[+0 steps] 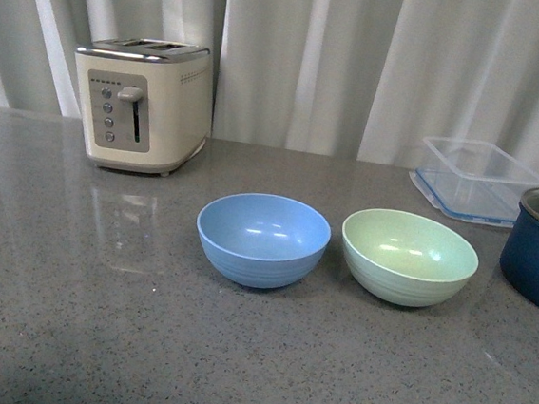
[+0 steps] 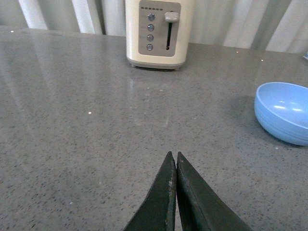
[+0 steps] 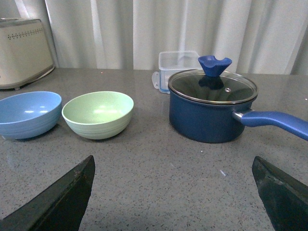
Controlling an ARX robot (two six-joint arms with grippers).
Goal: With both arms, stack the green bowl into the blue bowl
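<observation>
Likely the green bowl [image 3: 97, 114], upright well ahead of the right gripper [image 3: 173, 158], whose jaws gaped wide and empty, would slip from a rim pinch or, looking a little wider than the blue bowl [image 1: 262, 240] just beside it, perch crookedly rather than seat. The left gripper [image 2: 174, 159], pressed closed on nothing, had the blue bowl ahead and aside, unbraced, so a nudge could skate it over the glossy grey counter [image 1: 96, 319]. A pot [image 3: 211, 113] sent its handle back near the right gripper, with a toaster [image 1: 143, 104], a clear container [image 1: 477, 174] and pale curtains [image 1: 312, 53] beyond.
</observation>
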